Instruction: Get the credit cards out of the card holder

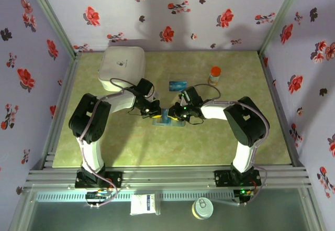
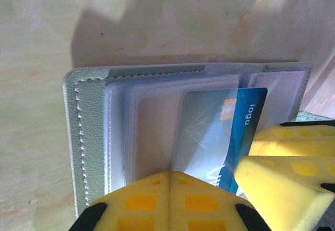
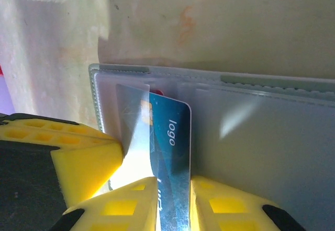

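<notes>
**Step in hand: withdraw the card from its sleeve**

1. The right gripper (image 3: pixel 172 190) is partly open and closing on the blue card (image 3: pixel 170 131). 1 finger stands on each side of the card's bare strip. The rest of the card lies beyond the fingertips, its left part under a clear sleeve (image 2: pixel 152 131) of the card holder (image 2: pixel 91 136).
2. The left gripper (image 2: pixel 168 190) is fully closed and holds nothing between its fingers. Its joined tips press on the holder's near edge, just beside the right fingers.
3. Pull the card sideways along its own plane, to the right, out of the sleeve's open edge. Any twist is likely to jam a corner in the sleeve mouth.
4. Hold the left tips down during the pull. Otherwise the holder would probably slide along with the card.
5. The grip will cover the card's edge alone, so a slow pull is advisable to prevent slipping.

**Surroundings**

- A red sliver (image 3: pixel 158 91) shows just past the blue card's far corner. It may be a 2nd card, but this cannot be confirmed.
- A teal card (image 1: pixel 178 84) lies flat on the table (image 1: pixel 131 152), beyond both grippers.
- A white box (image 1: pixel 123 63) stands well beyond the left fingers. An orange bottle (image 1: pixel 215 74) stands well beyond the right fingers.
- Neither of these items blocks the path of the pull. The closest obstruction is the left gripper, which sits right against the right fingers.
</notes>
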Available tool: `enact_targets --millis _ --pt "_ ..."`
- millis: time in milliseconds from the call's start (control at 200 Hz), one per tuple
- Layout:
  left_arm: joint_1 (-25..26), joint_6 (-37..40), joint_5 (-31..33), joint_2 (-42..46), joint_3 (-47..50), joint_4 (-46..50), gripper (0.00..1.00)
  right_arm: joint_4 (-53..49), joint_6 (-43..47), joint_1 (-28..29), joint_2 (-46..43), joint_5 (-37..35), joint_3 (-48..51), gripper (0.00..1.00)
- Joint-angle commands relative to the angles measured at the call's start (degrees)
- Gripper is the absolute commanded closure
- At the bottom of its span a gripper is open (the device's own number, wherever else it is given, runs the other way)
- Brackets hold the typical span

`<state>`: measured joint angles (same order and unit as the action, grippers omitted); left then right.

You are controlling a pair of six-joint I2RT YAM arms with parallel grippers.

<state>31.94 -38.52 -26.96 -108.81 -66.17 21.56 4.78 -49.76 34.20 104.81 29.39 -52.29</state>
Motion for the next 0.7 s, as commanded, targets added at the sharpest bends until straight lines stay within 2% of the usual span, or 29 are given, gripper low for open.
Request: enact_targets --millis 0,375,695 --pt "0.22 1.36 1.15 -1.60 0.17 2.22 1.00 2.23 -0.95 -0.36 0.45 1.13 0.83 0.78" --pt "0.16 1.38 1.09 -1.49 -0.01 2.35 1.00 2.79 -0.91 -1.62 -0.43 0.54 2.31 0.87" --pt "0.05 0.85 0.80 -0.63 0.61 1.27 1.00 -3.15 3.11 -3.68 -5.75 -1.33 4.30 0.90"
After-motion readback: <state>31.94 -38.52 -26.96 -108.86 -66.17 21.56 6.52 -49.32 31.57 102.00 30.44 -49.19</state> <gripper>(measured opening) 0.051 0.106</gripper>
